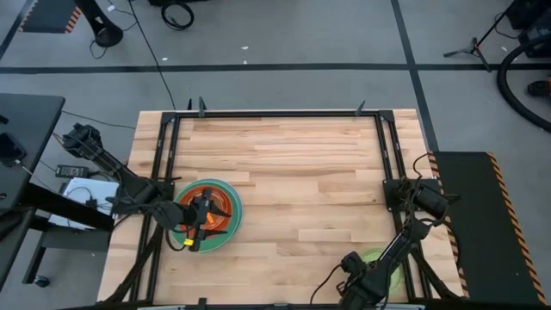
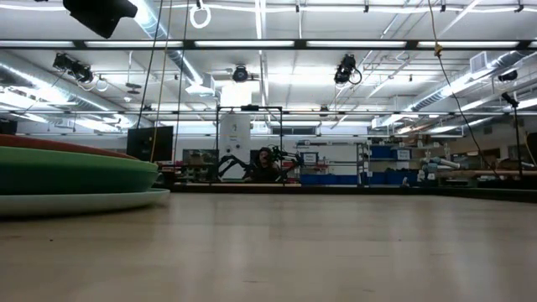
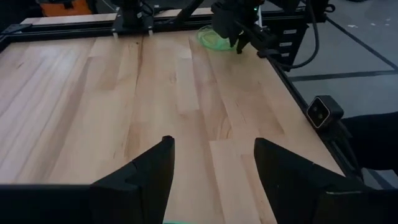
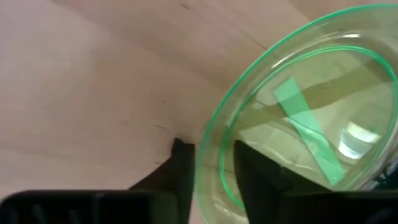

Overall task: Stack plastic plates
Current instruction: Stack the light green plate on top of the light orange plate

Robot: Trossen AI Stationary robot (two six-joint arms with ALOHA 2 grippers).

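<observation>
Near the left edge of the wooden tabletop (image 1: pixel 284 172), toward its front, stands the pile of round shallow plastic plates (image 1: pixel 207 213): a pale one at the bottom, dark green above it, red-orange higher up, with a small orange one on top as far as the high view tells. The left gripper (image 1: pixel 200 226) hangs over this pile with its fingers (image 3: pixel 149 177) spread apart and nothing between them; it only waits there.

Well apart, at the front right corner of the tabletop, lies the small translucent lime plastic plate (image 4: pixel 298 112). The right gripper (image 4: pixel 212 165) is down at it, and the right wrist view shows its two dark fingers (image 4: pixel 180 168) straddling the plate's thin rim, one outside the wall and one inside. A narrow gap shows on either side of the rim, so the pinch looks not yet firm; I judge the fingers to be partly closed around the rim, not clamped.

To do this step well, the fingers should finish closing squarely on the rim before any lift, since a thin, slick, springy wall could slide out of a shallow bite. Seating the rim deep between the fingers would help. Lift straight up, keep the plate level, and carry it across toward the pile. The left gripper should clear away from above the pile before the lime plate arrives, or the two arms may meet.
</observation>
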